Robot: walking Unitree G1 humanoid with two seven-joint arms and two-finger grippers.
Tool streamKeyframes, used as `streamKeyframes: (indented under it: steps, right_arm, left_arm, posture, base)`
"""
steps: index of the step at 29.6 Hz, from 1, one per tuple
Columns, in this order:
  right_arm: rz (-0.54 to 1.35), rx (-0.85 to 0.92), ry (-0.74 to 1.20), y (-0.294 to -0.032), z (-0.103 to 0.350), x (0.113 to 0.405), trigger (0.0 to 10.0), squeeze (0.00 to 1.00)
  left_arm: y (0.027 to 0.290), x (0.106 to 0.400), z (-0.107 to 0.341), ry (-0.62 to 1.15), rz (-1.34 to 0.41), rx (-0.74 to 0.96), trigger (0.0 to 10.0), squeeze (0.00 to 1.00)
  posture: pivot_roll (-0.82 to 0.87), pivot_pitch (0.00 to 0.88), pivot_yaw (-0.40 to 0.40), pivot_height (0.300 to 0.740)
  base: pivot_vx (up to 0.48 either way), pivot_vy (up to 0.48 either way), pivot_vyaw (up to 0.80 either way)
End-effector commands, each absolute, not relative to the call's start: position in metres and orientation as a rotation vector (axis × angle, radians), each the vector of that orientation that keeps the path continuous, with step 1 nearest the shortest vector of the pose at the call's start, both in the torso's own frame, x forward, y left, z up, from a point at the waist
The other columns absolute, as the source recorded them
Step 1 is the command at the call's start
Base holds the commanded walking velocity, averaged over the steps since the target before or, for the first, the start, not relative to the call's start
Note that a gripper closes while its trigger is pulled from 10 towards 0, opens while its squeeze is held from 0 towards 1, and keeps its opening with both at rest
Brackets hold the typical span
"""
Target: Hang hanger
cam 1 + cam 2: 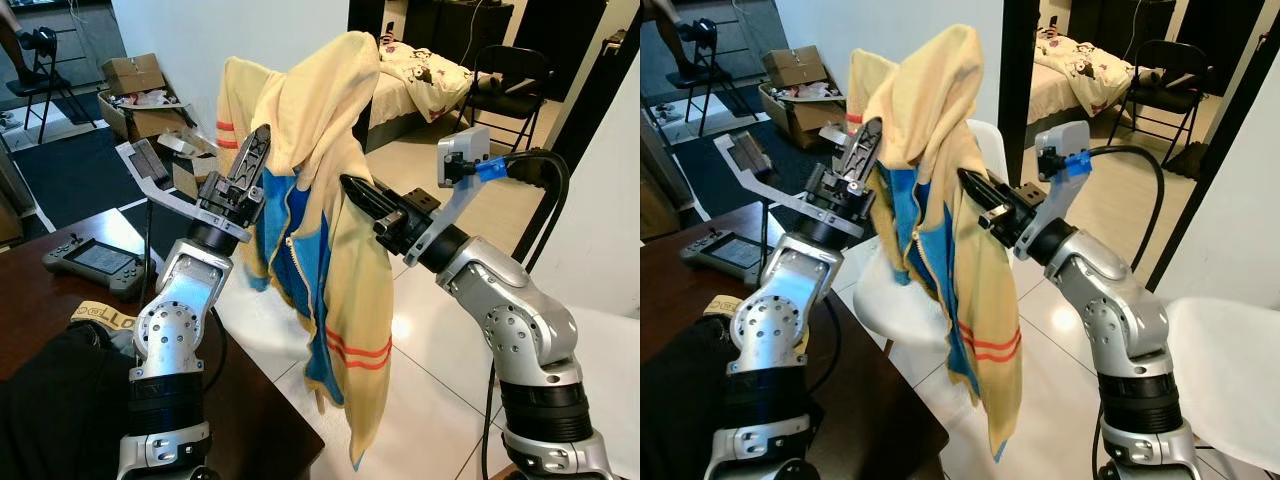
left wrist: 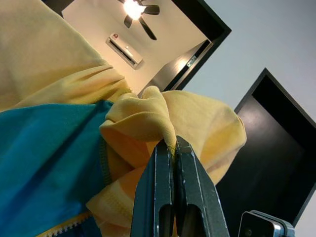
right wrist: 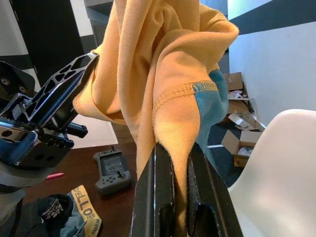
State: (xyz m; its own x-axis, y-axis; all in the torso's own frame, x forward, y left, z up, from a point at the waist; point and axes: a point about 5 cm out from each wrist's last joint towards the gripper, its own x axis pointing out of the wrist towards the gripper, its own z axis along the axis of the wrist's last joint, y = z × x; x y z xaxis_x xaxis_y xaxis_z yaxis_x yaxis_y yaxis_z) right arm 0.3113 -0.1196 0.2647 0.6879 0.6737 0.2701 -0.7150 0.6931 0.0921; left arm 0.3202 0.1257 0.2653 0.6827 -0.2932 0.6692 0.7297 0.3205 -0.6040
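A yellow hooded jacket with blue lining and orange stripes hangs in the air between my two arms, its hem trailing toward the floor. My left gripper points upward, shut on a fold of yellow cloth near the jacket's collar; the left wrist view has its fingers pinching that fold. From the right, my right gripper reaches in and is shut on the jacket's shoulder. Yellow cloth runs down between its fingers in the right wrist view.
A dark wooden table at lower left carries a grey handheld controller and black clothing. A white chair stands behind the jacket, another at right. Cardboard boxes, a black folding chair and a bed lie beyond.
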Motion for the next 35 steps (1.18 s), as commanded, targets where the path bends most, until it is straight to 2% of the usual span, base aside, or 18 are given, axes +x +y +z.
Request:
streamKeyframes:
  steps: [1, 6, 19, 24, 31, 33, 35]
  right_arm:
    - [0.807, 0.177, -0.26, -0.116, 0.272, 0.306, 0.0, 0.0]
    - [0.804, -0.079, -0.123, -0.102, 0.232, 0.307, 0.0, 0.0]
    - [0.841, -0.26, -0.014, -0.078, 0.199, 0.304, 0.0, 0.0]
    - [0.867, -0.276, -0.011, -0.073, 0.196, 0.301, 0.0, 0.0]
    - [1.101, -0.227, -0.077, -0.061, 0.204, 0.276, 0.0, 0.0]
    - [1.211, -0.163, -0.114, -0.06, 0.212, 0.262, 0.0, 0.0]
    - [1.234, -0.143, -0.126, -0.06, 0.214, 0.259, 0.0, 0.0]
  left_arm:
    - [0.126, 0.319, 0.27, -0.501, -0.716, -1.042, 0.0, 0.0]
    - [0.13, 0.313, 0.313, -0.618, -0.79, -1.007, 0.0, 0.0]
    - [0.122, 0.31, 0.333, -0.647, -0.864, -1.011, 0.0, 0.0]
    - [0.119, 0.31, 0.332, -0.637, -0.87, -1.013, 0.0, 0.0]
    - [0.122, 0.316, 0.321, -0.589, -0.832, -0.959, 0.0, 0.0]
    - [0.129, 0.324, 0.309, -0.528, -0.777, -0.878, 0.0, 0.0]
    - [0.131, 0.326, 0.305, -0.504, -0.755, -0.85, 0.0, 0.0]
  posture:
    - [0.04, 0.0, 0.012, 0.74]
    - [0.05, 0.0, 0.022, 0.74]
    - [0.06, 0.0, 0.024, 0.74]
    - [0.06, 0.0, 0.027, 0.74]
    - [0.06, 0.0, 0.033, 0.74]
    - [0.05, 0.0, 0.036, 0.74]
    - [0.05, 0.0, 0.036, 0.74]
  base:
    - [0.0, 0.0, 0.0]
    - [0.0, 0.0, 0.0]
    - [0.0, 0.0, 0.0]
    - [0.0, 0.0, 0.0]
    - [0.0, 0.0, 0.0]
    - [0.0, 0.0, 0.0]
    - [0.0, 0.0, 0.0]
